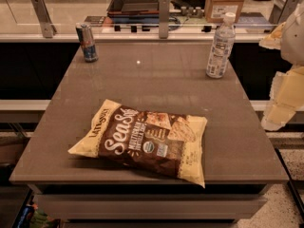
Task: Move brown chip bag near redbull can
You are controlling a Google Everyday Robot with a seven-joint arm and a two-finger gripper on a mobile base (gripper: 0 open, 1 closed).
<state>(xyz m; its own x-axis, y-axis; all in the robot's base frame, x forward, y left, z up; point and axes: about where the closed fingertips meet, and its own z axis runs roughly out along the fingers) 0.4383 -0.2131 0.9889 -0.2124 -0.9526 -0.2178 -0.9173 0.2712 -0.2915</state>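
brown chip bag (145,139): lying flat on the near half of the table, slightly left of centre, long axis slanted from upper left down to lower right
bag look: dark brown middle with white script lettering, pale yellow ends, crinkled, by far the largest thing on the tabletop
bag contact: resting on the tabletop only, touched by nothing else
redbull can (87,42): upright at the far left corner of the table, blue and silver with a silver top
bag to can: well apart, with the can far back and to the left of the bag's upper end
gripper (284,101): at the right edge of the camera view, off the table's right side, level with the table's middle, pale yellow and white in colour, partly cut off by the frame
gripper grip: carrying nothing; whether spread or pressed together not readable from this view
gripper to bag: apart, separated by bare tabletop on the right
table (156,75): grey-brown flat top, squarish, with a lower shelf edge showing at the front
plastic bottle (220,45): clear, white cap, printed label, upright at the far right of the table, taller than the can
white speck (138,62): small, on the tabletop between can and bottle
counter behind: cardboard box (227,1) and dark tray (135,3) beyond a low glass barrier with a metal post (164,15)
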